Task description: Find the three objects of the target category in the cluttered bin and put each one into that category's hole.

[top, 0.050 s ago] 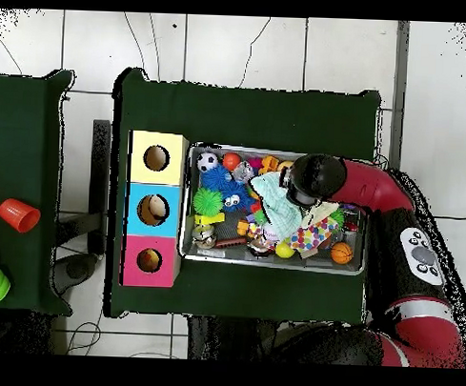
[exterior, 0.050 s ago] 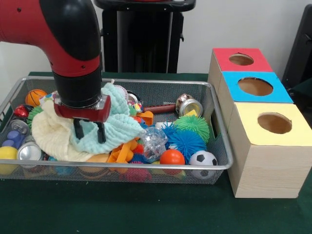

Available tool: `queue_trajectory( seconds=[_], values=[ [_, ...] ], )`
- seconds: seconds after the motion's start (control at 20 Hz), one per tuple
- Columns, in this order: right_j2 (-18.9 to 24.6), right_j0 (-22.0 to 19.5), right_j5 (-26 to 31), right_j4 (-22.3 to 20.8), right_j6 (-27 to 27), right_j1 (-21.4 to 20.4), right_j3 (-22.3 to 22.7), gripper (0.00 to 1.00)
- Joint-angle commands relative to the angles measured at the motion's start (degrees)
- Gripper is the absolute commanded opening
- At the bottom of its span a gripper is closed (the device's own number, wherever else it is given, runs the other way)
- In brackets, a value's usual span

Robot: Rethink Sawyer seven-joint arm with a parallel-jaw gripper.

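A wire mesh bin point(exterior, 0.050 s ago: 122, 167) point(top, 0.050 s ago: 272, 265) is packed with toys, balls, metal cans and cloths. My gripper point(exterior, 0.050 s ago: 89, 131) hangs over the bin's left half in the front view. Its two black fingers point(exterior, 0.050 s ago: 101, 132) stand apart, open, right in front of a mint-green cloth point(exterior, 0.050 s ago: 117, 122) point(top, 0.050 s ago: 274, 207) that lies on a cream cloth point(exterior, 0.050 s ago: 48, 134). Nothing is held. Right of the bin stand three wooden boxes, each with a round hole: red-topped point(exterior, 0.050 s ago: 224, 52), blue-topped point(exterior, 0.050 s ago: 234, 78) and yellow-topped point(exterior, 0.050 s ago: 265, 161). In the overhead view the arm point(top, 0.050 s ago: 318, 180) hides the fingers.
The bin also holds a blue spiky ball point(exterior, 0.050 s ago: 185, 142), a green spiky ball point(exterior, 0.050 s ago: 191, 124), a soccer ball point(exterior, 0.050 s ago: 203, 158), an orange ball point(exterior, 0.050 s ago: 172, 157), a small basketball point(exterior, 0.050 s ago: 35, 96) and a metal can point(exterior, 0.050 s ago: 28, 151). A red cup point(top, 0.050 s ago: 19, 214) stands on a separate table.
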Motion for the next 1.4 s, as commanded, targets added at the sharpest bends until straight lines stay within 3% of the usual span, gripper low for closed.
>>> queue_trajectory(
  seconds=[0.05,0.65,0.9,1.4],
  values=[
    [5.12,-1.21,-0.73,-3.85,-10.33,3.30,0.45,0.00],
    [5.53,-1.35,0.68,-2.89,-9.83,2.99,0.84,0.00],
    [4.04,1.98,3.93,-0.55,-3.88,0.18,2.72,0.00],
    [0.70,9.55,11.56,4.64,6.80,-2.26,1.46,0.00]
  ],
)
